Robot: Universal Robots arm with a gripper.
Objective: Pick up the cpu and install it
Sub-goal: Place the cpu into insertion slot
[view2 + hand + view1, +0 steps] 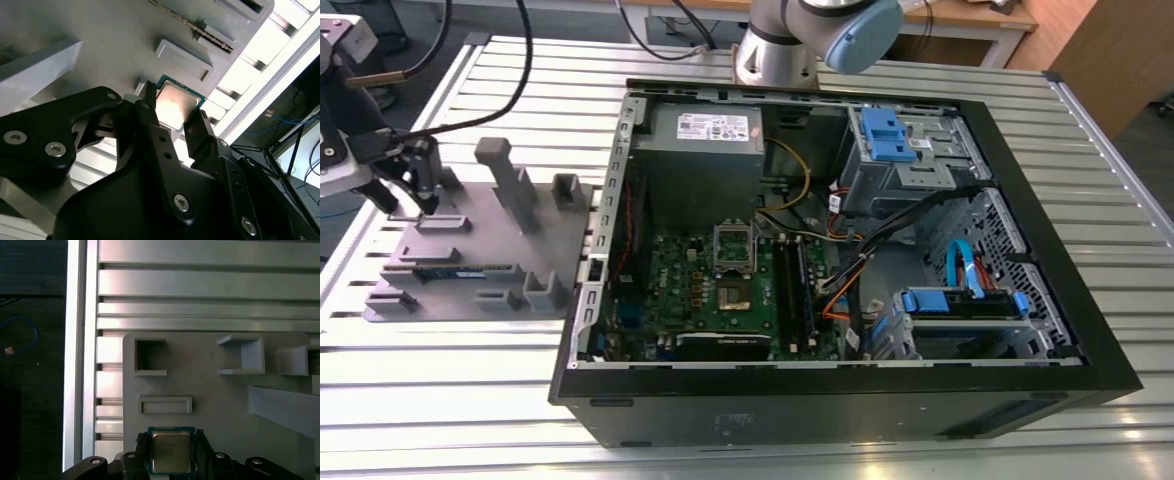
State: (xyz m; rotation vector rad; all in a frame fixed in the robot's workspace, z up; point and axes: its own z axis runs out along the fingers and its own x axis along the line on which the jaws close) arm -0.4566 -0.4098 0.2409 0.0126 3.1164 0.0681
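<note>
- gripper (171,441) pinches the cpu (171,454); one black finger (142,449) sits against each of two opposite edges, in both wrist views
- cpu is held flat, shiny top up, in the air above the edge of the grey fixture plate (215,400)
- in the exterior view the gripper (411,205) is low over the plate's far corner, at the exterior view's left
- memory stick (454,271) lies in a slot on the same plate, nearer the camera
- open pc case (854,405) lies just beside the plate on the slatted worktop (454,385)
- silver socket frame (736,243) on the board inside, well apart from the gripper
</note>
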